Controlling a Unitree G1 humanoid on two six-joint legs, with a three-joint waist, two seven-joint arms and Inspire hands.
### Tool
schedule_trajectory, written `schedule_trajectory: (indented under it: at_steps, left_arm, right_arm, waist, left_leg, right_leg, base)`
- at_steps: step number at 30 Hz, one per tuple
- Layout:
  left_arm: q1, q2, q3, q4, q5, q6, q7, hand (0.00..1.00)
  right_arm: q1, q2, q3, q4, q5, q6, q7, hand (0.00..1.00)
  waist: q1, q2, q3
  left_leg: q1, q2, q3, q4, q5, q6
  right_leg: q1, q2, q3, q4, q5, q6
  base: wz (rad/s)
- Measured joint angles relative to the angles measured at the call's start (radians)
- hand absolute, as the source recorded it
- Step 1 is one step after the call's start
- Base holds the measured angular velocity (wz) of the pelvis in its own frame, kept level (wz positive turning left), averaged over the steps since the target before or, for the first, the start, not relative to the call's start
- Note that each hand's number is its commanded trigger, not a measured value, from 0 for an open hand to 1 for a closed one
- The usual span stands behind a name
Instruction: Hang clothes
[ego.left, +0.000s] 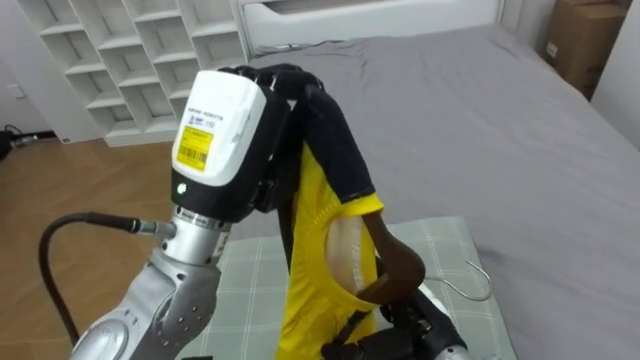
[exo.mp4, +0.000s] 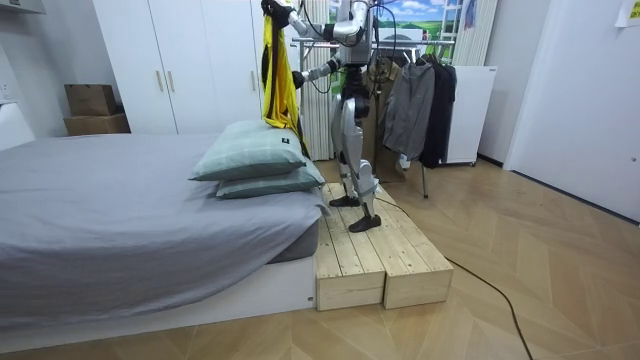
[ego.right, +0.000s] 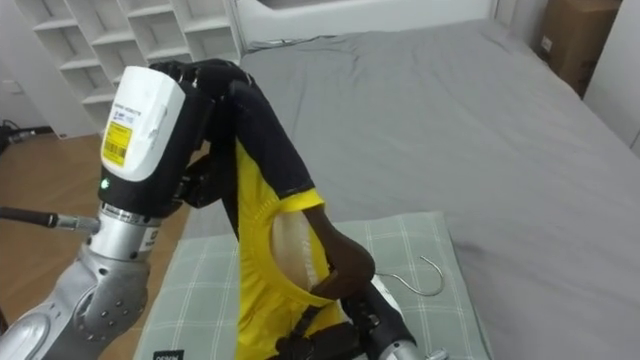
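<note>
- The bed (exo.mp4: 120, 220) has a smooth grey cover.
- Two green checked pillows, one (exo.mp4: 255, 150) stacked on the other (exo.mp4: 268, 184), lie at the bed's end nearest the robot.
- A low wooden platform (exo.mp4: 385, 262) lies on the wood floor (exo.mp4: 560, 300), tight against that end of the bed.
- The robot stands on the platform.

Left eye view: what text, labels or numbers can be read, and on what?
Yellow label on the white back of the left hand, which grips the yellow and black garment: dark print, too small to read.
White sticker on the brown cardboard box: too small to read.
Nothing else legible.
</note>
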Motion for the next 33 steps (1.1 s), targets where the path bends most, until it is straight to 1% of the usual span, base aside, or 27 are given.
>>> schedule_trajectory:
  at_steps: [4, 9, 12, 14, 17, 19, 20, 23, 24, 25, 26, 27, 30, 33]
  left_arm:
    - [0.0, -0.001, -0.013, 0.0, 0.0, 0.018, 0.0, 1.0]
    - [0.002, -0.001, -0.027, -0.014, 0.0, 0.02, -0.007, 1.0]
    - [0.008, -0.001, -0.043, -0.048, 0.002, 0.019, -0.009, 1.0]
    - [0.012, -0.002, -0.053, -0.071, 0.006, 0.014, -0.009, 1.0]
    - [0.012, -0.001, -0.054, -0.108, 0.044, -0.001, -0.004, 1.0]
    - [0.021, -0.002, -0.057, -0.124, 0.047, -0.018, 0.002, 1.0]
    - [0.023, -0.002, -0.06, -0.124, 0.05, -0.021, 0.006, 1.0]
    - [0.055, -0.004, -0.065, -0.132, 0.086, -0.024, 0.018, 1.0]
    - [0.071, -0.007, -0.069, -0.132, 0.09, -0.024, 0.018, 1.0]
    - [0.081, -0.01, -0.072, -0.132, 0.089, -0.025, 0.018, 1.0]
    - [0.085, -0.012, -0.073, -0.132, 0.089, -0.025, 0.018, 1.0]
    - [0.091, -0.017, -0.073, -0.132, 0.088, -0.025, 0.018, 1.0]
    - [0.105, -0.021, -0.073, -0.131, 0.09, -0.025, 0.018, 1.0]
    - [0.122, -0.032, -0.073, -0.129, 0.09, -0.025, 0.023, 1.0]
  right_arm:
    - [0.0, 0.011, -0.001, 0.0, 0.05, 0.0, -0.032, 0.0]
    - [0.0, 0.021, 0.001, 0.0, 0.15, 0.0, -0.076, 0.0]
    - [0.0, 0.022, 0.001, 0.0, 0.165, -0.001, -0.096, 0.0]
    - [0.0, 0.022, -0.001, 0.0, 0.164, -0.002, -0.113, 0.0]
    - [-0.001, 0.026, -0.009, 0.0, 0.163, -0.008, -0.155, 0.0]
    - [-0.001, 0.027, -0.01, 0.0, 0.172, -0.012, -0.189, 0.0]
    - [-0.001, 0.027, -0.012, 0.0, 0.177, -0.012, -0.199, 0.0]
    - [-0.001, 0.027, -0.028, 0.002, 0.204, -0.012, -0.226, 0.0]
    - [-0.001, 0.027, -0.037, 0.003, 0.215, -0.012, -0.24, 0.03]
    - [-0.001, 0.029, -0.052, 0.006, 0.23, -0.012, -0.251, 0.67]
    - [-0.001, 0.029, -0.059, 0.009, 0.234, -0.012, -0.257, 0.9]
    - [-0.001, 0.029, -0.073, 0.013, 0.237, -0.012, -0.27, 1.0]
    - [-0.001, 0.029, -0.102, 0.013, 0.237, -0.012, -0.302, 1.0]
    - [-0.001, 0.032, -0.119, 0.013, 0.245, -0.012, -0.329, 1.0]
  waist:
    - [0.001, 0.0, -0.0002]
    - [0.003, 0.003, -0.0021]
    - [0.005, 0.004, -0.0026]
    - [0.005, 0.005, -0.0036]
    - [0.004, 0.009, -0.0064]
    - [0.002, 0.013, -0.0099]
    - [0.0, 0.014, -0.0102]
    - [-0.017, 0.014, -0.0102]
    - [-0.022, 0.013, -0.0099]
    - [-0.023, 0.011, -0.0093]
    - [-0.024, 0.011, -0.0095]
    - [-0.023, 0.009, -0.0095]
    - [-0.021, 0.008, -0.0096]
    - [-0.021, 0.004, -0.0112]
  left_leg:
    - [-0.001, 0.0, 0.0, 0.0, 0.0, 0.0]
    - [0.0, 0.0, -0.001, -0.002, 0.0, 0.0]
    - [0.001, 0.0, -0.006, -0.005, 0.0, 0.0]
    - [0.002, 0.001, -0.012, -0.005, 0.0, 0.0]
    - [0.002, 0.0, -0.014, -0.006, 0.0, 0.0]
    - [0.003, 0.0, -0.018, -0.008, 0.0, 0.0]
    - [0.003, 0.0, -0.019, -0.008, 0.0, 0.0]
    - [0.002, 0.0, -0.02, -0.009, 0.0, 0.0]
    - [0.002, 0.0, -0.02, -0.009, 0.0, 0.0]
    - [0.001, 0.0, -0.019, -0.009, 0.0, 0.0]
    - [0.001, 0.0, -0.019, -0.008, 0.0, 0.0]
    - [0.0, 0.0, -0.017, -0.008, 0.0, 0.0]
    - [0.001, 0.0, -0.013, -0.007, 0.0, 0.0]
    - [0.001, 0.0, -0.013, -0.007, 0.0, 0.0]
  right_leg:
    - [0.0, -0.002, -0.007, 0.004, 0.0, 0.0]
    - [0.0, -0.002, -0.01, 0.006, 0.0, 0.0]
    - [0.0, -0.002, -0.016, 0.009, 0.0, 0.0]
    - [0.001, -0.002, -0.02, 0.014, 0.0, 0.0]
    - [0.001, -0.003, -0.023, 0.014, 0.0, 0.0]
    - [0.002, -0.003, -0.023, 0.014, 0.0, 0.0]
    - [0.002, -0.003, -0.024, 0.014, 0.0, 0.0]
    - [0.003, -0.003, -0.025, 0.014, 0.0, 0.0]
    - [0.003, -0.003, -0.025, 0.014, 0.0, 0.0]
    - [0.002, -0.003, -0.025, 0.014, 0.0, 0.0]
    - [0.001, -0.003, -0.024, 0.014, 0.0, 0.0]
    - [0.0, -0.003, -0.024, 0.014, 0.0, 0.0]
    - [-0.001, -0.003, -0.022, 0.014, 0.0, 0.0]
    - [-0.001, -0.003, -0.021, 0.015, 0.0, 0.0]
  base:
    - [0.05]
    - [0.02]
    - [0.03]
    - [0.07]
    - [0.04]
    - [0.0]
    - [0.03]
    - [0.0]
    - [0.0]
    - [0.0]
    - [0.0]
    - [-0.04]
    - [-0.03]
    - [0.0]
